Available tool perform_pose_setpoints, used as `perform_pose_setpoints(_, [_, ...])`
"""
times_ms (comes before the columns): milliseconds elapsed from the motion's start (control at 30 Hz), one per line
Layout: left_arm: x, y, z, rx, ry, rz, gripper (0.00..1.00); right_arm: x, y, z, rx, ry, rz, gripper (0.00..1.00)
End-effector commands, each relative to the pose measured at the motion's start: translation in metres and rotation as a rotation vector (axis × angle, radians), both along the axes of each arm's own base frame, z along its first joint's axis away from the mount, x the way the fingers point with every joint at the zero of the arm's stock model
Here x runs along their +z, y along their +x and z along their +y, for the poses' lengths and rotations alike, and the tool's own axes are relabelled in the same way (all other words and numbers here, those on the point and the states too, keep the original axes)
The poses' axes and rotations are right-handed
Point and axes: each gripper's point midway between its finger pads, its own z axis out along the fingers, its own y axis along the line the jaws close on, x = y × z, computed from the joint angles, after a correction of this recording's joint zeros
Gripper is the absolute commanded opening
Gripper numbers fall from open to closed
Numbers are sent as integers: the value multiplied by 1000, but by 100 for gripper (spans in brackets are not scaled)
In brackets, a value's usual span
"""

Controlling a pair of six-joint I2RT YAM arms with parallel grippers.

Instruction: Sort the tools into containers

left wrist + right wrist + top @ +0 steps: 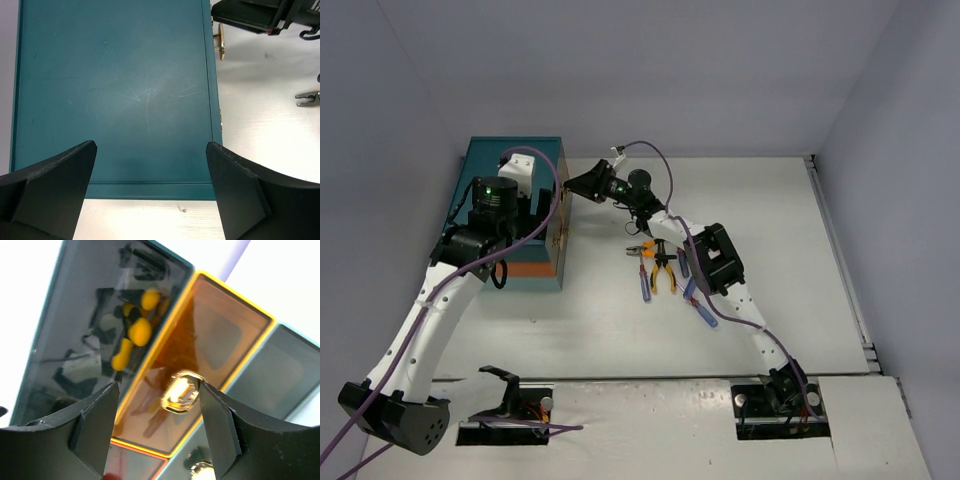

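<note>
On the table [790, 260], nearest the arm bases [775, 400], the tools [660, 270] lie loose in a cluster: orange-handled pliers [663, 275], blue screwdrivers [643, 285], none held, just right of the teal chest [480, 155]. Further on, R gripper [159, 386] faces the chest front, fingers spread either side of a brass knob [181, 391] on the orange-framed drawer [220, 335], not yet clamped. L gripper [151, 145] hangs over the chest top, fingers wide apart, empty. Step in hand, prob.: opening a drawer. Next move calls for pinching the knob squarely, then a straight pull w/o dragging the chest.
</note>
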Motion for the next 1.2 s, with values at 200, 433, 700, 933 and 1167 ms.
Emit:
perform_pose_setpoints(200, [17, -3, 4, -3, 18, -63, 89, 45, -9, 12, -13, 56, -115, 58])
perform_pose_setpoints(433, [16, -3, 5, -4, 23, -61, 89, 46, -14, 17, 1, 51, -146, 38])
perform_pose_setpoints(700, [17, -3, 4, -13, 26, -63, 89, 52, -14, 1, -60, 40, -174, 0])
perform_pose_setpoints(933, [20, -2, 3, -30, 50, -68, 89, 44, -38, -18, -65, 35, -153, 0])
perform_pose_setpoints(1167, [21, 2, 0, -36, 52, -67, 89, 45, -41, -43, -87, 39, -140, 0])
